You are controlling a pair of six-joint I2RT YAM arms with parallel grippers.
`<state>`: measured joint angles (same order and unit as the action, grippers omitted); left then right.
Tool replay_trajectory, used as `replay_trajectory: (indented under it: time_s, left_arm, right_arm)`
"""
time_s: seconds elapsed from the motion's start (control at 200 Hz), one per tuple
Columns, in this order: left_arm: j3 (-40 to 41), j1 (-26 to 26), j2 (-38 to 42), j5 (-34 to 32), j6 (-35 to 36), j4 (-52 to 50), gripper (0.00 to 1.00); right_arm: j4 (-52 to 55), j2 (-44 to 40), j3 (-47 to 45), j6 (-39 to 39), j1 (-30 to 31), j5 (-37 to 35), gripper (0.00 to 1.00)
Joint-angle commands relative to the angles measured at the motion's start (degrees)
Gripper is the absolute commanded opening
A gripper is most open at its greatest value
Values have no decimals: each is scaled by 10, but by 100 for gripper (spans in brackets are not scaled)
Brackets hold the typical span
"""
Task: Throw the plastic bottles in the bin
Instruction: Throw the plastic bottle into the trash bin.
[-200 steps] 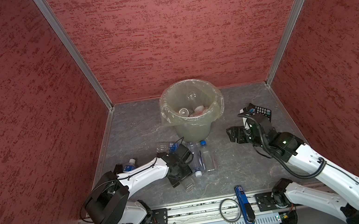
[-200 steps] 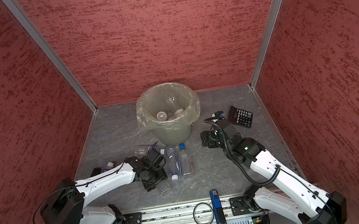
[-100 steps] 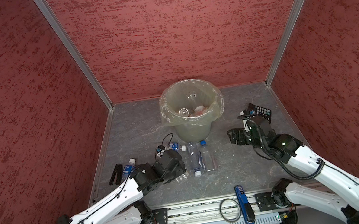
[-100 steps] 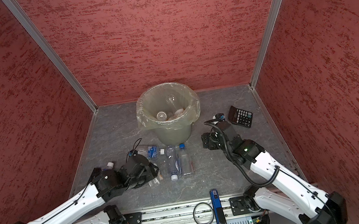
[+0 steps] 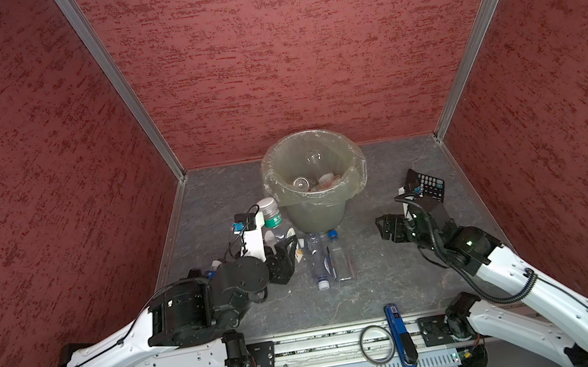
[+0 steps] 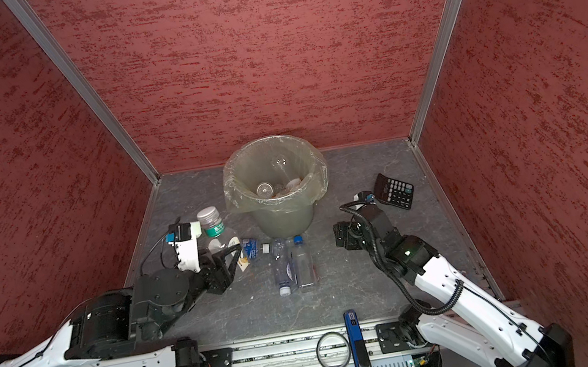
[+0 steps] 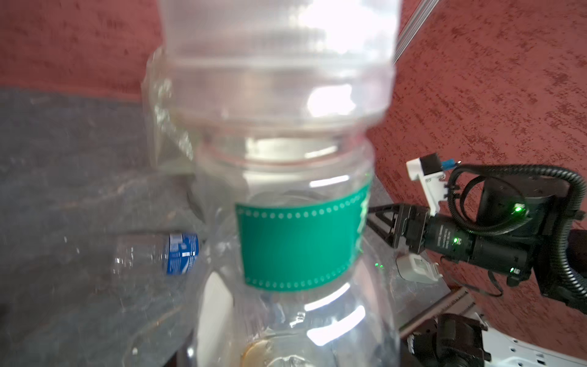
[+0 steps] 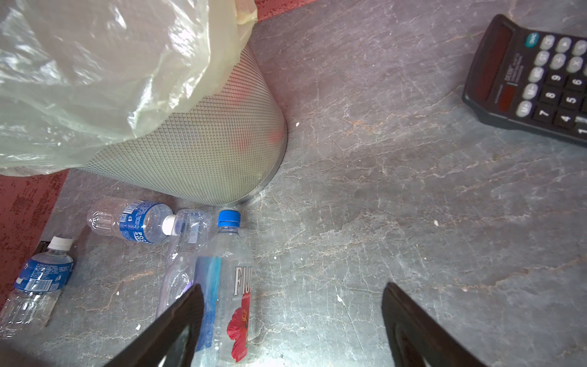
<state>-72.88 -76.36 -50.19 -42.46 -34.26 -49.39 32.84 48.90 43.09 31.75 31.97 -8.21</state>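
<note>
Just left of the bag-lined round grey-green bin (image 5: pixel 317 214), one bottle held aloft.
The left gripper (image 5: pixel 281 244) is clenched on a clear plastic bottle with a green label and grey cap (image 5: pixel 274 220), upright, cap up. The right gripper (image 8: pixel 292 317) hangs released, jaws wide with nothing between, over the grey stone-look floor (image 8: pixel 381 190) beside a clear blue-capped bottle (image 8: pixel 228 279) lying before the bin.

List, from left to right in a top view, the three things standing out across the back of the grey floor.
In order: clear plastic bottle with a green label → round grey-green bin lined with a translucent bag → flat black calculator. The bottles lying before the bin overlap it and are omitted.
</note>
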Motion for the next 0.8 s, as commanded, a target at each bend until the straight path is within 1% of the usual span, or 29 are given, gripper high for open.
replay_trajectory:
  time_s: [0.0, 0.07, 0.155, 0.215, 0.291, 0.351, 0.411, 0.441, 0.466, 0.521, 0.576, 0.626, 0.686, 0.751, 0.797]
  left_arm:
    - [-57, 39, -45, 12, 167, 83, 41]
    - [-96, 104, -74, 86, 195, 107, 42]
    - [-149, 206, -118, 201, 210, 125, 44]
    - [-196, 274, -165, 276, 215, 126, 45]
    - [-274, 357, -242, 381, 205, 116, 50]
    - [-366, 407, -321, 458, 192, 93, 59]
    - [-478, 428, -410, 509, 187, 51, 79]
    - [-540, 433, -457, 519, 185, 17, 93]
    - [-592, 435, -489, 517, 182, -16, 99]
    - [-685, 438, -551, 505, 180, -74, 99]
    - [-714, 435, -569, 477, 179, -96, 99]
    - [-690, 432, -551, 452, 180, -80, 99]
    - [-613, 424, -497, 427, 190, -24, 99]
    - [-532, 415, -434, 418, 195, 40, 99]
    - [-498, 413, -402, 419, 193, 63, 99]
  right_arm:
    - [-1, -5, -4, 17, -2, -13, 89]
    - [-3, -3, -1, 18, -3, -12, 89]
    - [-4, 0, 4, 18, -3, -9, 88]
    - [-4, 3, 8, 18, -3, -8, 89]
    - [-4, 7, 13, 16, -3, -6, 89]
    - [-5, 9, 15, 15, -3, -5, 89]
    - [-5, 12, 18, 15, -3, -6, 89]
    - [-4, 12, 19, 15, -2, -7, 89]
    - [-2, 11, 21, 15, -3, -8, 89]
    - [5, 6, 23, 17, -3, -11, 89]
    - [11, -5, 21, 19, -2, -13, 89]
    - [18, -17, 18, 20, -3, -18, 89]
    - [25, -26, 14, 22, -2, -18, 89]
    - [28, -31, 10, 21, -2, -16, 89]
    - [28, -29, 9, 20, -2, -11, 89]
